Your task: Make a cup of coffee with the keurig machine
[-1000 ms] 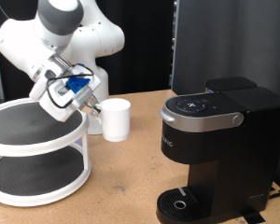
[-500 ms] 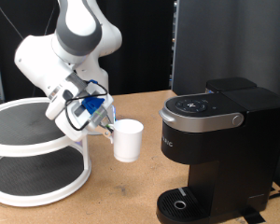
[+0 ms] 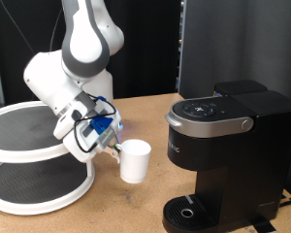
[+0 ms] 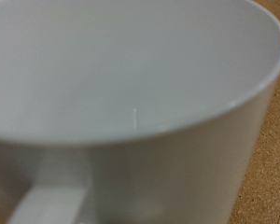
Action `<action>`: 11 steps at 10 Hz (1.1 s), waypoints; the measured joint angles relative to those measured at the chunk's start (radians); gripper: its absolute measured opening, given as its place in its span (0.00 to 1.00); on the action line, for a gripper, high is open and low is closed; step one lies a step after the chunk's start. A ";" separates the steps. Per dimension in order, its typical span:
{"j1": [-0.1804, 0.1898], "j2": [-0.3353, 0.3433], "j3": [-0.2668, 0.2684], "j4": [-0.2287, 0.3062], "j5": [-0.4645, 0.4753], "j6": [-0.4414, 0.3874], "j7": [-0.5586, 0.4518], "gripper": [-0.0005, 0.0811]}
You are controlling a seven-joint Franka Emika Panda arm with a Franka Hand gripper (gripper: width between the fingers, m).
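Gripper clamps the cup by its handle, lifted between the white two-tier stand and the keurig machine; open room above the wooden table.

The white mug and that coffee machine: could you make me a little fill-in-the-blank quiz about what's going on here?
1. The gripper carries the white mug by its ____.
2. The Keurig machine stands at the exterior view's ____.
3. The machine's lid is ____.
4. In the wrist view the mug's inside looks ____.

Missing words: handle; right; closed; empty
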 joint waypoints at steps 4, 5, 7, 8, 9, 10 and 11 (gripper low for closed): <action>0.036 0.126 -0.009 0.043 0.150 -0.058 -0.072 0.09; 0.037 0.149 -0.008 0.057 0.170 -0.081 -0.080 0.09; 0.037 0.175 -0.004 0.077 0.178 -0.110 -0.082 0.09; 0.037 0.181 -0.001 0.084 0.178 -0.118 -0.081 0.09; 0.037 0.183 0.004 0.088 0.179 -0.123 -0.081 0.09; 0.037 0.183 0.009 0.091 0.186 -0.124 -0.081 0.09; 0.037 0.184 0.019 0.093 0.196 -0.124 -0.081 0.09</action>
